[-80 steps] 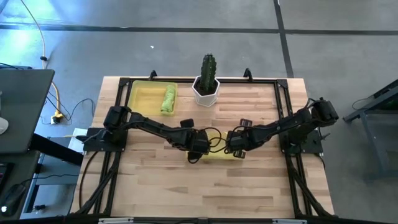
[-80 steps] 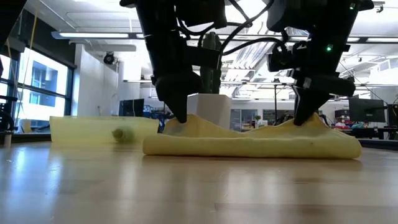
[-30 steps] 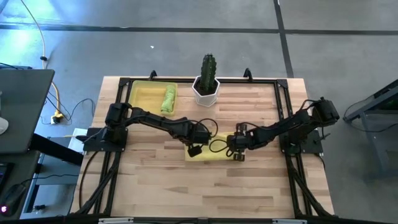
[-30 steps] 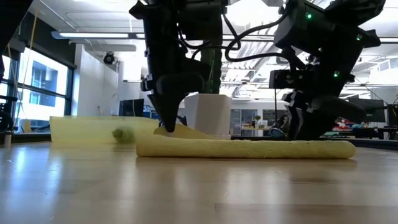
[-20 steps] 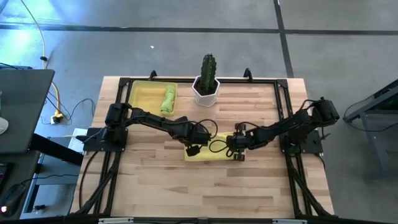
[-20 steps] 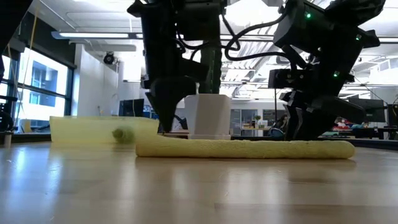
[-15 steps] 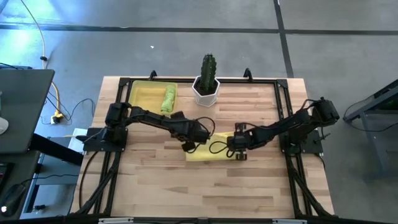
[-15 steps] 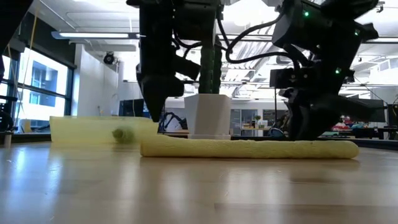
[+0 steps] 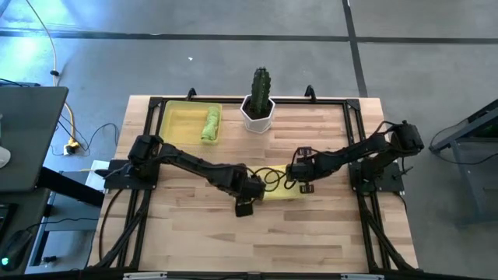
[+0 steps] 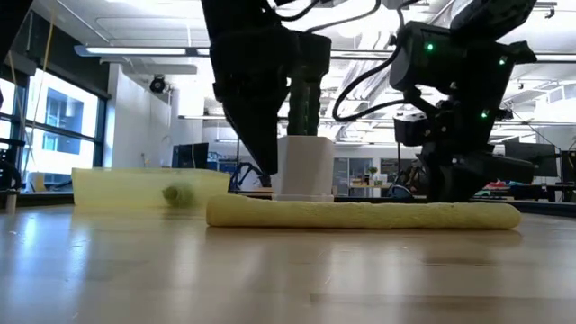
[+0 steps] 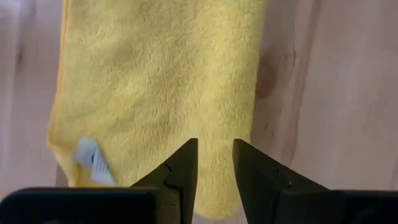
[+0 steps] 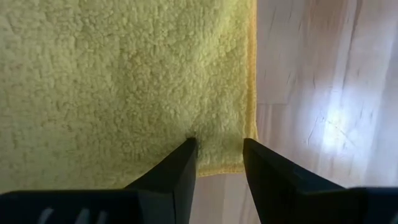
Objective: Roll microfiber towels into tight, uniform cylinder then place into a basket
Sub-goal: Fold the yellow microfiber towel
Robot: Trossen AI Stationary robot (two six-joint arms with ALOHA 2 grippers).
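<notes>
Both grippers hover over the pale yellow towel (image 9: 276, 190), fingers narrowly parted, holding nothing: left gripper (image 11: 213, 163), right gripper (image 12: 217, 158). To roll tight, both should pinch one long edge evenly.

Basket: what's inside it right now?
The basket holds one rolled lime green towel, lying toward its cactus-side end; the rest of its floor looks bare. In the low view, only the roll's end shows through the translucent wall. Anything under the roll is hidden.
</notes>
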